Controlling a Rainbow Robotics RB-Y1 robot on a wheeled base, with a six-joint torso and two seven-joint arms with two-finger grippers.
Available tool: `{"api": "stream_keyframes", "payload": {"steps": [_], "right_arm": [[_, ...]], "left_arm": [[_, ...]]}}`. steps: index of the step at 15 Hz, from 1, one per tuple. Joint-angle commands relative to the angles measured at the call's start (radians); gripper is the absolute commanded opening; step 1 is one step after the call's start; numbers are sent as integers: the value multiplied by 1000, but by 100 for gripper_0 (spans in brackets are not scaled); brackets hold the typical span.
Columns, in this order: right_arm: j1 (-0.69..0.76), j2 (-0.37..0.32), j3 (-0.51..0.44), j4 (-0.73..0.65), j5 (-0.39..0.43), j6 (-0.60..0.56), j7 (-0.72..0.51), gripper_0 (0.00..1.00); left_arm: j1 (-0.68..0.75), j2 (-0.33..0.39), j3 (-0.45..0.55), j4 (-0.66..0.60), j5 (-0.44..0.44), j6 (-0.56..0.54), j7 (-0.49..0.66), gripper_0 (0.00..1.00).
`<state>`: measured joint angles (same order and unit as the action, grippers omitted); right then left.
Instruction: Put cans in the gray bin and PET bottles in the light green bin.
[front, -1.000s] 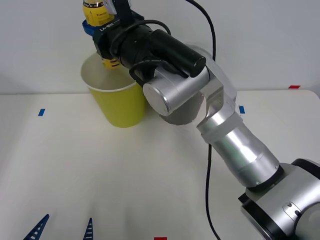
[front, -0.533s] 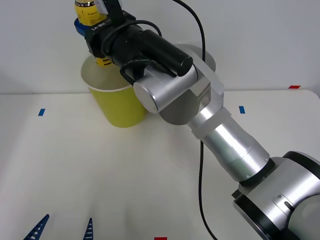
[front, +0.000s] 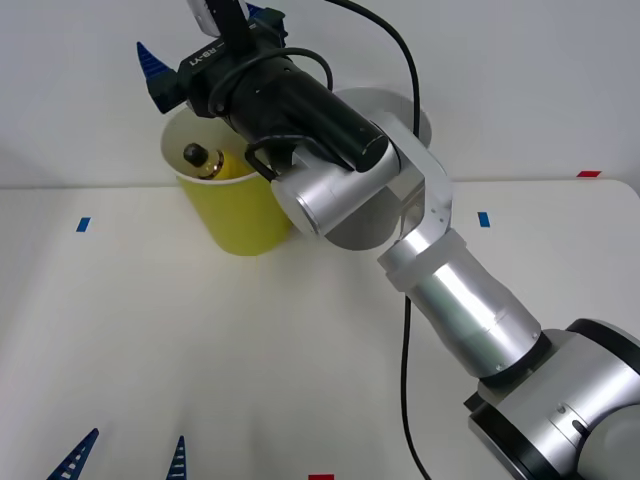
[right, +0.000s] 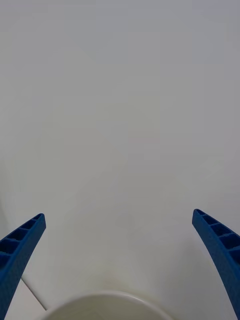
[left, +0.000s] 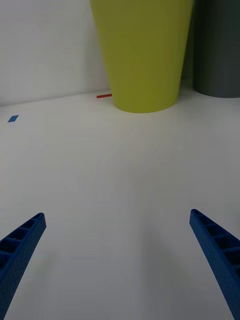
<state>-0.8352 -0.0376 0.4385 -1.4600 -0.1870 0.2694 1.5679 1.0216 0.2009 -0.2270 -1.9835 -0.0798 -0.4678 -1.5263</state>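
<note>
Your right gripper (front: 205, 45) hangs above the far left part of the table (front: 200, 340), right over the mouth of the light green bin (front: 240, 215). Its blue fingers (front: 150, 65) are spread wide with nothing between them. Inside that bin you can see the PET bottle (front: 205, 160), its black cap and a bit of its yellow label leaning against the whitish inner wall, below the rim. The gray bin (front: 385, 110) stands just beside the green one, to its right, and is largely hidden behind your right arm.

Your left gripper (front: 125, 455) sits parked at the near edge of the table, well apart from both bins, fingers wide apart and empty. In its wrist view the green bin (left: 142, 55) and the gray bin (left: 220, 45) stand side by side at the far end of the table.

The release step looks finished: the bottle is in the correct bin and is not being gripped. You can see no can or other bottle on the table. The next move probably calls for drawing the right arm back, as the fingers are already clear above the rim.
</note>
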Motion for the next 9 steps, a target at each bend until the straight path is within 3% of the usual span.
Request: {"api": "stream_keyframes", "payload": {"steps": [1, 9], "right_arm": [[140, -88, 29, -178, -3, -2, -6, 100], [565, -381, 40, -632, -31, -18, -51, 100]], "left_arm": [[0, 0, 0, 0, 0, 0, 0, 100], [0, 0, 0, 0, 0, 0, 0, 100]]}}
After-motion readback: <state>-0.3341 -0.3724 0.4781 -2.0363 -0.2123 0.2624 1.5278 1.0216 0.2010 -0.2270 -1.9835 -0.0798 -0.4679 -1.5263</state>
